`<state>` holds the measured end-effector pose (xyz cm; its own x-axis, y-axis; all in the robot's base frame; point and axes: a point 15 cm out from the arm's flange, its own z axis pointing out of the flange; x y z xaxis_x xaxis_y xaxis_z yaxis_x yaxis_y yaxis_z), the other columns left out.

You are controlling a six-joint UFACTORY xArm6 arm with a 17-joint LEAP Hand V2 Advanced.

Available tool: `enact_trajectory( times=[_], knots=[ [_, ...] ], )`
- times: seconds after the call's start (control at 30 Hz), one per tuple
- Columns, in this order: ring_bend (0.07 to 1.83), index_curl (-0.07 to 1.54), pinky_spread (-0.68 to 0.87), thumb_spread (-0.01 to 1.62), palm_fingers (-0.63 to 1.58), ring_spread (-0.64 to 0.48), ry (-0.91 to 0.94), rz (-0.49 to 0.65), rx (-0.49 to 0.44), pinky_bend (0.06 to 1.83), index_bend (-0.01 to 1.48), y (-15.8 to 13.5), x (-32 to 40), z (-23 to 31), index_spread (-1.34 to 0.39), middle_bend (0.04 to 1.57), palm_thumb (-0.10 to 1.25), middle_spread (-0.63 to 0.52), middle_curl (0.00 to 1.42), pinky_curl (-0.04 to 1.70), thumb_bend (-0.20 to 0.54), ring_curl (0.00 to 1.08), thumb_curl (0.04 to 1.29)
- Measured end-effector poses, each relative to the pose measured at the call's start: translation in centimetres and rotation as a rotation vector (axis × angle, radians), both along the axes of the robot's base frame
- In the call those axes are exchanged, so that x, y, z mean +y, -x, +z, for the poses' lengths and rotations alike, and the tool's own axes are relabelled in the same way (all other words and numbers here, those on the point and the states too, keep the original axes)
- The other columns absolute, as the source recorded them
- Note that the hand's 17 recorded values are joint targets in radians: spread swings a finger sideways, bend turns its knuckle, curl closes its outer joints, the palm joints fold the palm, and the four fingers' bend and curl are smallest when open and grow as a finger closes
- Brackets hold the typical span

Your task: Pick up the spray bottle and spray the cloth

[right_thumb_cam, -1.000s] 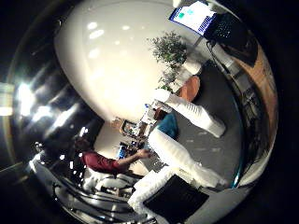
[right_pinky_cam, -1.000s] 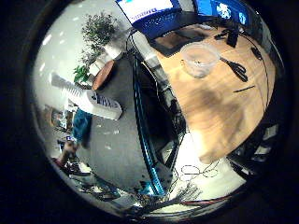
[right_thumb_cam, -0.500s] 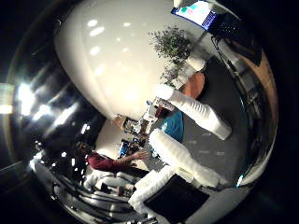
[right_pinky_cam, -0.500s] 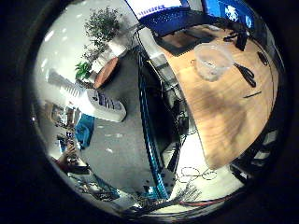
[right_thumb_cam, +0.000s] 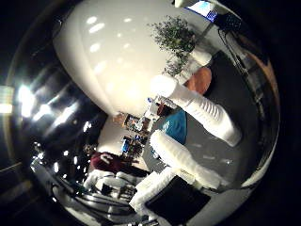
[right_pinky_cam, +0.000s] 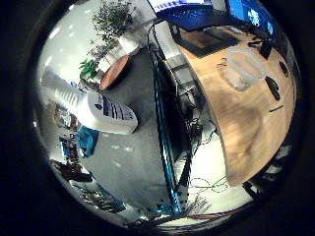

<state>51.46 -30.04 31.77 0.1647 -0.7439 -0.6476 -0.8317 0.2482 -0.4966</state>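
Closest to the palm, the hand (right_thumb_cam: 188, 162) shows one white finger reaching out nearly straight, with nothing caught against it. The palm faces out across the room, not down onto any object.

The spray bottle shows in both views, standing close to the hand, just beyond the finger. As a judgement, such a bottle should be smooth, stiff plastic, light if nearly empty and heavier at its base if full. The safest hold would wrap the narrow neck under the spray head, leaving one finger free for the trigger. The cloth would be soft and need no grasp.

Beyond the finger lies a grey tabletop (right_pinky_cam: 133, 162). A teal patch (right_thumb_cam: 175, 126) sits further off; whether it is the cloth I cannot tell.

To one side is the wooden counter (right_pinky_cam: 246, 123), carrying a clear plastic container (right_pinky_cam: 243, 69) that looks empty, with small dark items just beside it.

Farthest off are a round brown board (right_pinky_cam: 114, 72), a leafy plant (right_thumb_cam: 174, 33) and lit monitors (right_pinky_cam: 246, 12).
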Motion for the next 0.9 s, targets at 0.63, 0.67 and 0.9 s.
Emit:
enact_trajectory(
  times=[0.63,0.67,0.9],
  knots=[
    [0.42,0.24,0.35,1.10,0.26,0.05,-0.159,0.105,-0.060,0.41,0.14,-6.0,8.0,-2.2,-0.30,0.28,0.56,0.01,0.37,0.32,-0.021,0.27,0.30],
    [0.43,0.24,0.35,1.09,0.26,0.04,-0.169,0.120,-0.056,0.42,0.15,-6.0,8.6,-2.3,-0.30,0.28,0.57,0.02,0.37,0.32,-0.022,0.26,0.30],
    [0.61,0.26,0.21,1.08,0.54,-0.04,-0.230,0.156,-0.063,0.47,0.17,-6.3,10.6,-2.0,-0.30,0.39,0.67,-0.01,0.39,0.30,-0.012,0.28,0.33]
  ],
)
